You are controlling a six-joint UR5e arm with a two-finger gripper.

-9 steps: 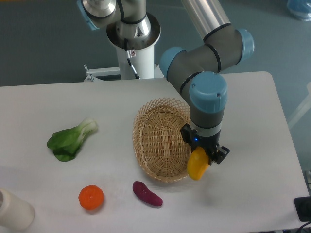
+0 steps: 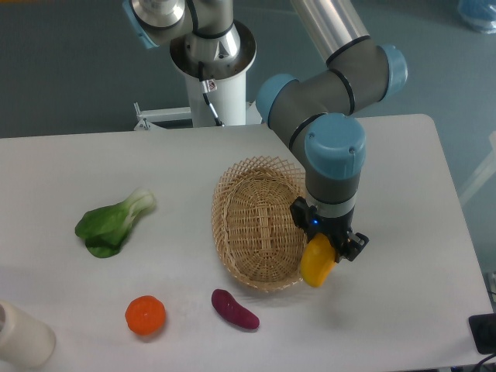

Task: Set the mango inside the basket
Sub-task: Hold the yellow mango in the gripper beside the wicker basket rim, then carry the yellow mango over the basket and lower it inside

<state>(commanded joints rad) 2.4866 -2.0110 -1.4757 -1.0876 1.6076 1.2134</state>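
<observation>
Your gripper [image 2: 324, 249] is clamped on the mango [image 2: 316, 262] — held above the table [image 2: 403, 194], right of centre, overlapping the basket's [image 2: 256, 225] lower-right rim. Eggplant [image 2: 235, 309] and orange [image 2: 145, 315] lie lower left.

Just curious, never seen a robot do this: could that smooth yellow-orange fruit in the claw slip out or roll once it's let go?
The smooth yellow-orange mango looks glossy and rounded, so it could slip in the two-finger gripper. It keeps its shape in the grip, so it is probably firm. Released over the oval tan wicker basket, it may roll slightly, though the flared rim should likely contain it.
</observation>
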